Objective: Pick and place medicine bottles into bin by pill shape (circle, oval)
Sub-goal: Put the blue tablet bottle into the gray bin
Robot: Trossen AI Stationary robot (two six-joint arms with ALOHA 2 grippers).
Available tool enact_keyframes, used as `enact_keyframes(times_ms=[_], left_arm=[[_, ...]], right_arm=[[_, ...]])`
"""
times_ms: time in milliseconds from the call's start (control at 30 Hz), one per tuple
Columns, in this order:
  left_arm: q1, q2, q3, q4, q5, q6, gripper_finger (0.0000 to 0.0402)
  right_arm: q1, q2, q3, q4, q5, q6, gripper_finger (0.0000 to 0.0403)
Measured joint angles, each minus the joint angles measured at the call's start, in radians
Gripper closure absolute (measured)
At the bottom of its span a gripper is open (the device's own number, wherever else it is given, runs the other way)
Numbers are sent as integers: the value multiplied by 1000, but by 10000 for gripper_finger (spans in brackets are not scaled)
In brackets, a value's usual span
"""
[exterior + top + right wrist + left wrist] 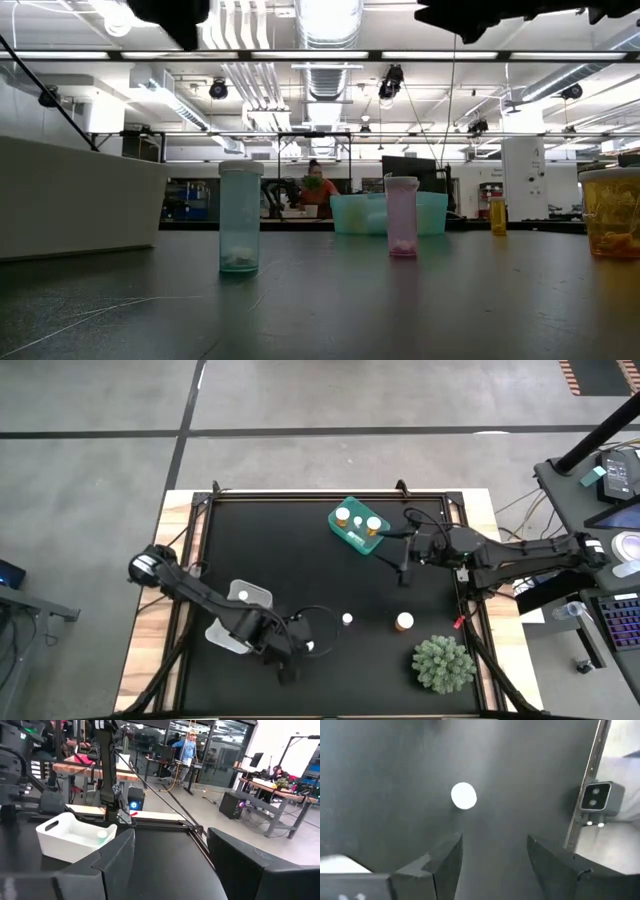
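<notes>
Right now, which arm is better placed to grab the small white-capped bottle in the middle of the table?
Left. Its gripper is open beside that bottle, which shows just ahead in its wrist view. The right gripper is up by the green bin.

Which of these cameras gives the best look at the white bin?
The right wrist view: the white bin fills its left side, with rim, handle cut-out and one small bottle inside plainly visible. The high view shows the bin from above, partly covered by the left arm. The left wrist view shows it unclearly, if at all; the low view clearly shows only its side.
</notes>
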Motion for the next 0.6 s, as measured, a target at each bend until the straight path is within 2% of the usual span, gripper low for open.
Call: enact_keyframes(times_ms=[167, 300, 533, 600], left_arm=[[-55, 2, 0, 46, 27, -210, 197], [-101, 19, 0, 94, -31, -319, 197], [-114, 97, 0, 83, -39, -241, 197], [-112, 102, 0, 51, -71, -199, 197]], right_arm=[[0, 19, -1, -3, 1, -27, 163], [0, 24, -1, -5, 1, -36, 163], [0, 23, -1, -7, 1, -28, 163], [0, 24, -1, -7, 1, -29, 163]])
